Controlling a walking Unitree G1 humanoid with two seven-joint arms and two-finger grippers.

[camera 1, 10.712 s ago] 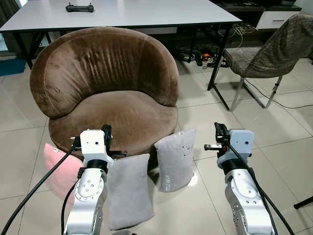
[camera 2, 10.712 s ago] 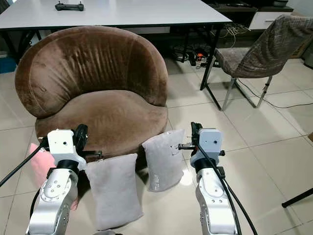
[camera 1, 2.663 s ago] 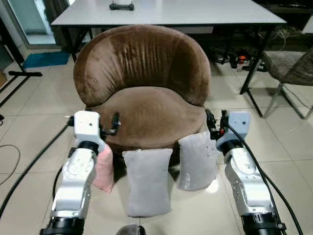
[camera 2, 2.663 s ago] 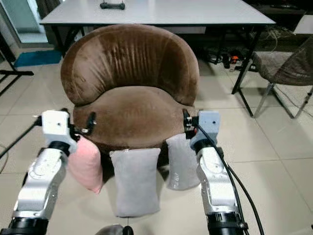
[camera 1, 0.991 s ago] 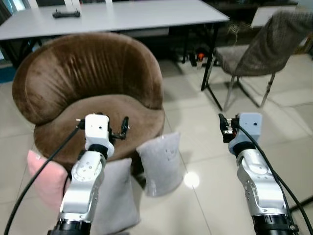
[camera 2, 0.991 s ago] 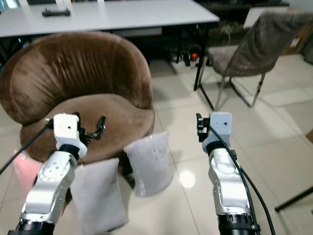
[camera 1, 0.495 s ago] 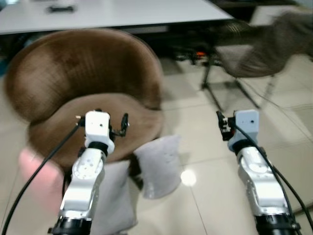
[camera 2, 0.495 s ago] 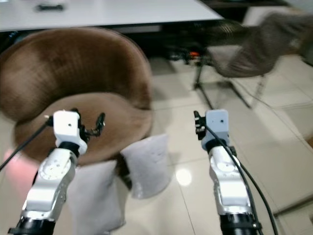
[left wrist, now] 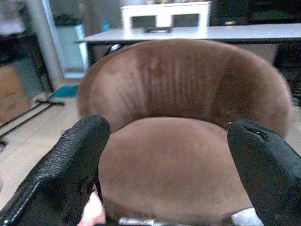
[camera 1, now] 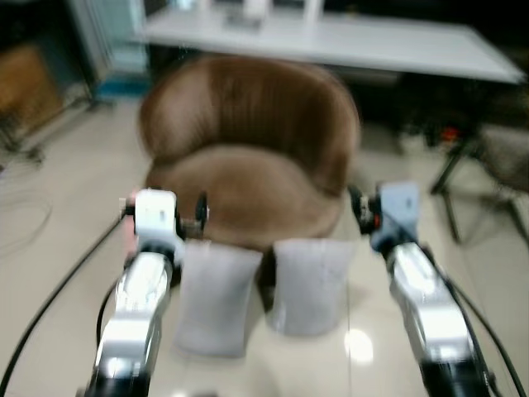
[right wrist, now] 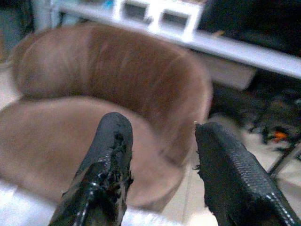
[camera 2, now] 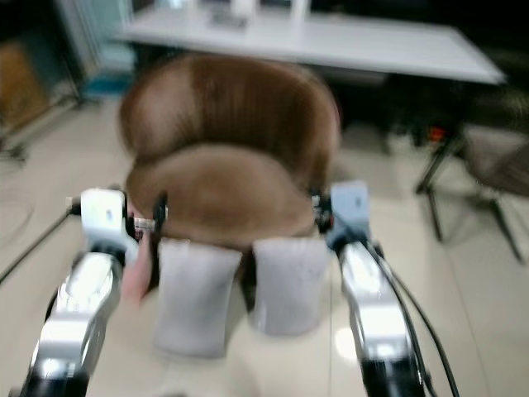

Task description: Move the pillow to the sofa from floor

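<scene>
since half a second ago your head camera has swung left, so the brown armchair now sits centred and the frame is motion-blurred; the pillows themselves have not shifted. your left gripper is raised at the seat's front edge, fingers spread wide, nothing between them. your right gripper is raised by the seat's right front edge, fingers apart and empty. two grey pillows lean on the floor against the chair front, below and between both grippers. a pink pillow is just beside your left arm. a white table stands beyond the chair.
</scene>
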